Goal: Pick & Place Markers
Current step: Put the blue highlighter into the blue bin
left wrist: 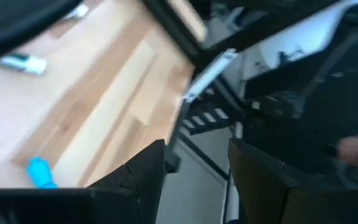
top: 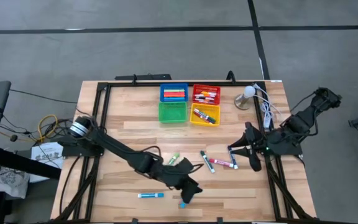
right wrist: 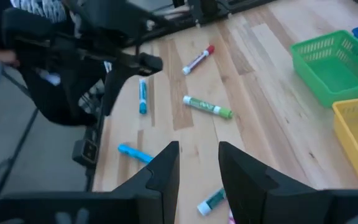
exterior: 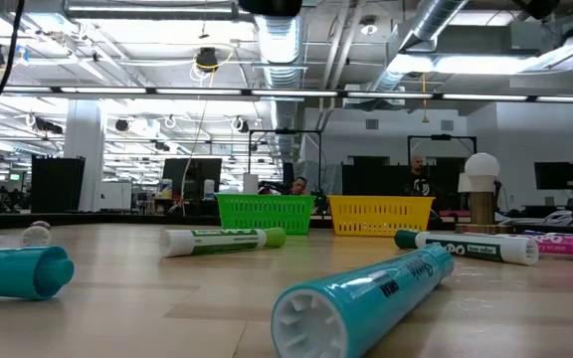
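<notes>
A: Status?

B: Between picks, I'd say. Left gripper (top: pixel 190 191) hovers near the table's front edge, fingers spread, nothing between them. A blue marker (top: pixel 182 203) lies just beside it.

A: Right side?

B: Right gripper (top: pixel 252 155) hovers by the loose markers mid-table, jaws apart, empty. Dark blue marker is nearest.

A: Bins?

B: Blue bin (top: pixel 173 93), red bin (top: pixel 206 94) and yellow bin (top: pixel 204 115) hold some. Green bin (top: pixel 172 112) looks empty.

A: Next?

B: Probably left drops onto the blue one, lined up across its barrel, then closes.
</notes>
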You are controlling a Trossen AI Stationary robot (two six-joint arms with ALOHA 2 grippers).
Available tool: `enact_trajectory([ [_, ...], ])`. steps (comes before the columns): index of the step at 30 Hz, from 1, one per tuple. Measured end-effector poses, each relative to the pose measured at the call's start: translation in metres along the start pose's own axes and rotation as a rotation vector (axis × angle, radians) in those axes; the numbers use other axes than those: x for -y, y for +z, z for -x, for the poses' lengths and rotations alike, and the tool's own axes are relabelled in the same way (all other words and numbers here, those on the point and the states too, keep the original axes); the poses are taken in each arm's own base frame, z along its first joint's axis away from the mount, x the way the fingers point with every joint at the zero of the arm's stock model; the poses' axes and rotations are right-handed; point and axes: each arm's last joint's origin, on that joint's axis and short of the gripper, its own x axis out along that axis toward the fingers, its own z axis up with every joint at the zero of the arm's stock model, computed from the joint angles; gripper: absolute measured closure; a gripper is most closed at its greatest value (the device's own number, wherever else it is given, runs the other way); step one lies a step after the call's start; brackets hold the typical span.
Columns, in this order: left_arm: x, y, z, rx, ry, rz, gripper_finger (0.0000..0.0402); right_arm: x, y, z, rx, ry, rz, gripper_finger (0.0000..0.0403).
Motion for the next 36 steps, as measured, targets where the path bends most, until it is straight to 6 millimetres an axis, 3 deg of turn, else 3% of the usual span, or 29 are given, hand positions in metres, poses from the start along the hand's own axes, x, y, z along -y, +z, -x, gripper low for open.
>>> enact_trajectory([
  [6,-0.006,-0.008,-0.029,-0.035,0.072,0.109,0.0225,-0.003,-0.003,0.004,0.010,-0.007,0.048,0.0301],
  [10,-0.014,-0.015,-0.044,-0.050,0.113,0.161,0.0225,-0.003,-0.005,0.019,0.060,0.011,0.070,0.0301],
  [21,-0.024,-0.026,-0.049,0.060,0.250,0.189,0.0225,0.004,-0.008,0.065,0.214,0.116,0.068,0.0301],
  [27,-0.023,-0.056,-0.048,-0.023,0.299,0.164,0.0225,0.003,-0.012,0.067,0.216,0.099,0.095,0.0301],
  [32,-0.030,-0.068,-0.058,-0.073,0.305,0.194,0.0225,0.005,-0.016,0.064,0.233,0.043,0.103,0.0301],
  [36,-0.034,-0.072,-0.068,-0.096,0.313,0.205,0.0225,0.017,-0.032,0.057,0.251,0.027,0.049,0.0301],
])
